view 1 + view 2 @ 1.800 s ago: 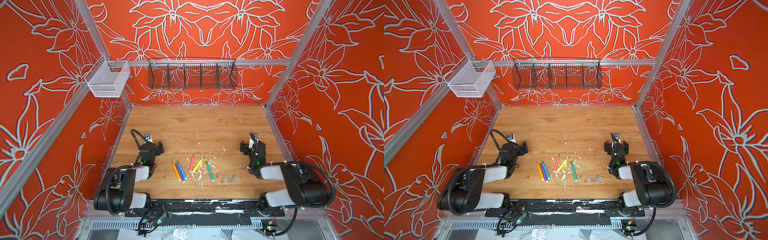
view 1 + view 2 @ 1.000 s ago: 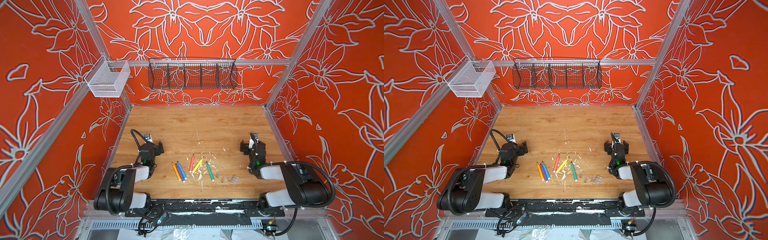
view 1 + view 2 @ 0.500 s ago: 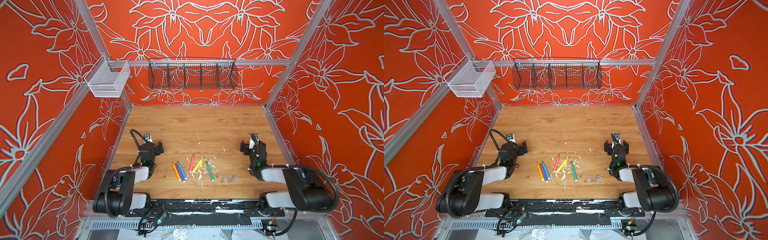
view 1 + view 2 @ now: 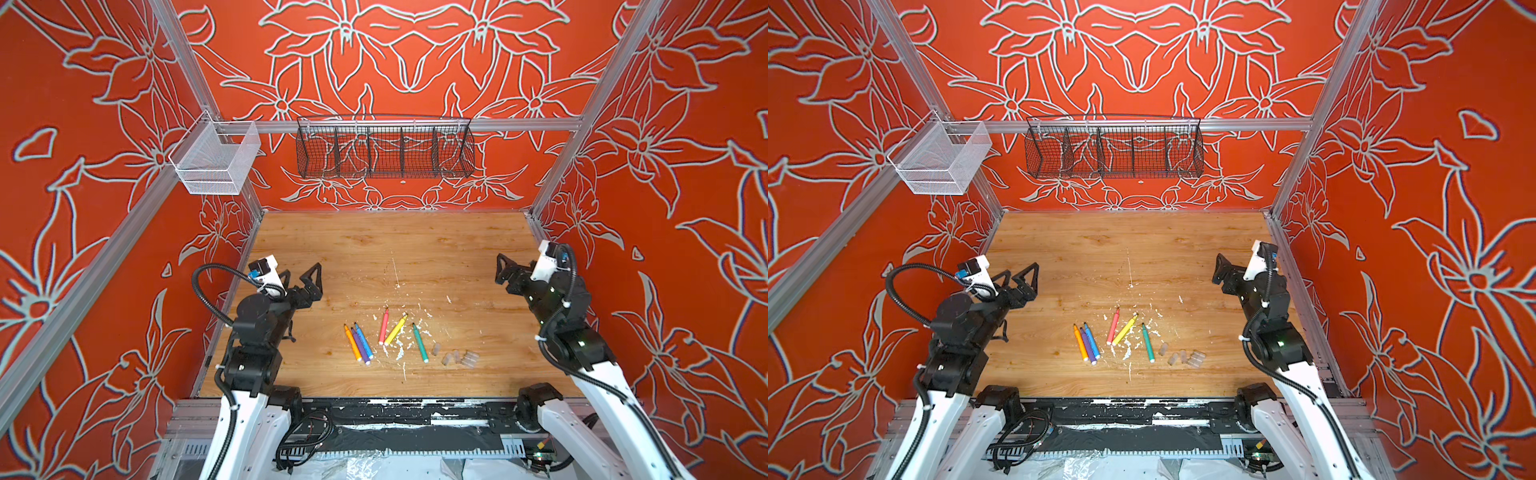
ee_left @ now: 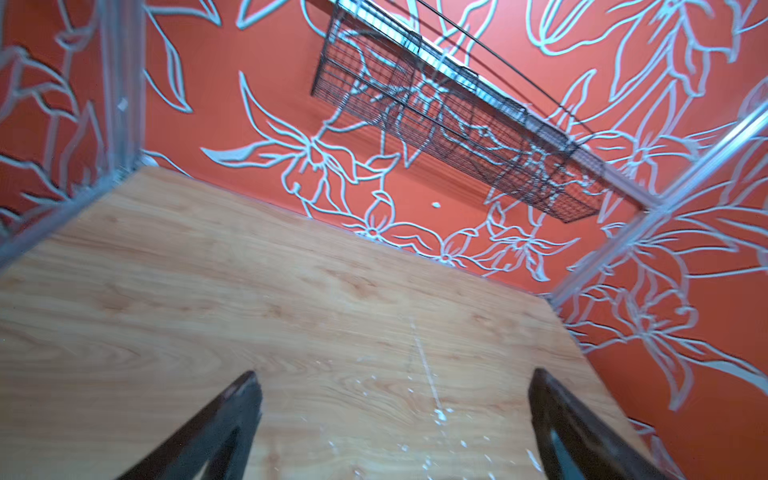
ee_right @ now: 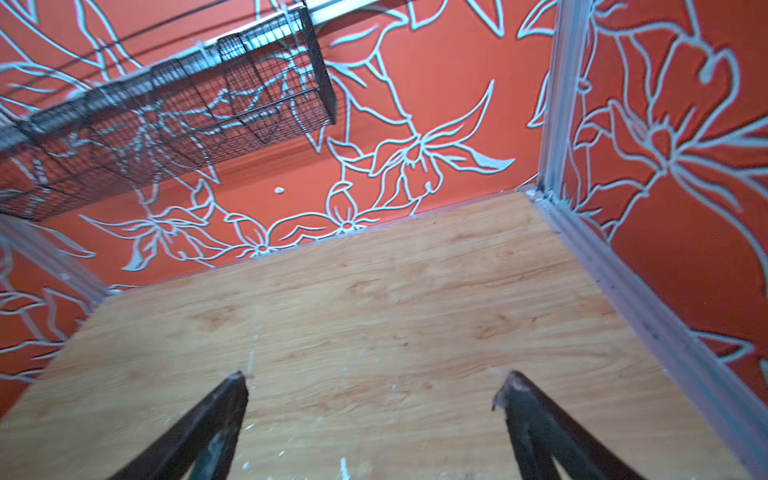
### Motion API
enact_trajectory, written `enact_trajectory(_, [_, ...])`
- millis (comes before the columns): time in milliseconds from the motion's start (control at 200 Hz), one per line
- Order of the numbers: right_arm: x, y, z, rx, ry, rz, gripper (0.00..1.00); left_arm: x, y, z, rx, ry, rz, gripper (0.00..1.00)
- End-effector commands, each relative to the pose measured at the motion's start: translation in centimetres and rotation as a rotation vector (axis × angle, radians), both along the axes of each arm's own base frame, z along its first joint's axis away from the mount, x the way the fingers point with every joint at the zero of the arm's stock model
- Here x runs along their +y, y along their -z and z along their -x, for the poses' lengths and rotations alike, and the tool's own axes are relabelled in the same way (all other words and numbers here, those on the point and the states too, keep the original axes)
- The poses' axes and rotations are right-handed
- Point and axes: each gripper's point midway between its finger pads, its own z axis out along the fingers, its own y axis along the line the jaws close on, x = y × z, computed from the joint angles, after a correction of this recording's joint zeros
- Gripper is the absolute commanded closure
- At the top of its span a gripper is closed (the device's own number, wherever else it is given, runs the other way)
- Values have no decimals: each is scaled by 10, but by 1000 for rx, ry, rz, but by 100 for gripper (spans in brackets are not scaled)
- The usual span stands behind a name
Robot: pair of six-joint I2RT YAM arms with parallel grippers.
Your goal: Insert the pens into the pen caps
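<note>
Plainly nothing is grasped yet: the left gripper [image 4: 302, 277] and right gripper [image 6: 376, 378] both hang released, jaws spread wide and empty, at opposite sides of the counter [image 4: 374, 249], likely so the middle stays free. Between them lie the pens [image 4: 363, 341], uncapped, with the clear pen caps [image 4: 457, 357] bunched just beside the green pen [image 4: 419, 343]. White flecks [image 4: 400, 353] litter that patch. The black wire basket [image 4: 384, 151] and white mesh basket [image 4: 214, 160] hang well apart, blocking nothing.

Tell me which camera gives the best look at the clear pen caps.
The top views. Both show the pen caps in plain sight, small, clustered on the table beside the green pen. Neither wrist view catches them; each looks across bare table toward the back wall.
</note>
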Motion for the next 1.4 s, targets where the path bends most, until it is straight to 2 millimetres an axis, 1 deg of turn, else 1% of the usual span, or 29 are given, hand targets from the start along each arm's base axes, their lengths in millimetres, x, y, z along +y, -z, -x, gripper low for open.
enact_trajectory(0, [22, 38, 33, 125, -136, -85, 3, -13, 49, 20, 201, 39, 204, 3])
enact_trajectory(35, [27, 40, 37, 92, -171, -93, 3, -23, 45, 23, 198, 97, 211, 3])
enact_trajectory(70, [28, 44, 39, 67, -180, -105, 3, -34, 43, 26, 207, 167, 223, 3])
enact_trajectory(100, [26, 48, 40, 53, -167, -119, 3, -40, 45, 27, 230, 201, 239, 3])
enact_trajectory(115, [23, 50, 39, 48, -147, -130, 3, -41, 48, 27, 251, 199, 249, 3])
enact_trajectory(130, [20, 55, 38, 52, -126, -137, 3, -40, 52, 27, 274, 191, 261, 3])
enact_trajectory(200, [6, 77, 30, 74, -33, -129, 2, -31, 76, 29, 424, 102, 305, 3])
enact_trajectory(235, [-3, 91, 23, 99, 25, -106, 2, -21, 86, 31, 505, 18, 325, 3])
enact_trajectory(280, [-15, 106, 14, 130, 98, -71, 3, -1, 107, 44, 653, -154, 368, 3])
enact_trajectory(315, [-25, 118, 7, 160, 161, -38, 3, 11, 117, 56, 744, -270, 393, 3])
enact_trajectory(350, [-34, 130, 2, 200, 227, -34, 3, 18, 116, 62, 788, -320, 376, 3])
enact_trajectory(375, [-36, 135, -2, 224, 247, -26, 3, 21, 110, 62, 786, -329, 348, 3])
enact_trajectory(445, [-39, 150, -11, 293, 280, -2, 3, 27, 94, 57, 725, -317, 274, 3])
enact_trajectory(495, [-41, 158, -18, 321, 302, 12, 3, 27, 89, 52, 684, -294, 248, 3])
enact_trajectory(555, [-39, 161, -24, 351, 295, 23, 5, 25, 94, 47, 661, -258, 210, 3])
enact_trajectory(621, [-37, 163, -27, 362, 283, 26, 6, 21, 108, 48, 680, -240, 212, 3])
enact_trajectory(666, [-38, 165, -26, 350, 295, 17, 6, 10, 112, 45, 666, -168, 222, 3])
enact_trajectory(761, [-33, 168, -22, 343, 265, -6, 8, -15, 106, 40, 639, -21, 267, 3])
enact_trajectory(801, [-31, 169, -20, 343, 249, -7, 9, -23, 104, 40, 641, 23, 288, 0])
enact_trajectory(871, [-30, 168, -17, 334, 242, -10, 10, -37, 104, 44, 662, 74, 298, 7])
enact_trajectory(966, [-27, 167, -17, 322, 214, -10, 11, -65, 108, 52, 687, 141, 274, 13])
enact_trajectory(1041, [-25, 168, -17, 328, 203, -8, 13, -95, 115, 60, 694, 198, 226, 15])
enact_trajectory(1166, [-22, 169, -19, 338, 192, -4, 14, -142, 131, 70, 704, 231, 100, 15])
enact_trajectory(1256, [-21, 169, -20, 345, 185, 0, 15, -182, 140, 75, 748, 259, 10, 19])
enact_trajectory(1276, [-21, 170, -20, 347, 184, 0, 15, -192, 148, 76, 772, 260, -22, 20])
enact_trajectory(1331, [-20, 170, -20, 349, 181, 2, 15, -217, 156, 77, 802, 277, -62, 24])
enact_trajectory(1391, [-22, 170, -20, 350, 189, 1, 15, -239, 166, 78, 827, 265, -115, 26])
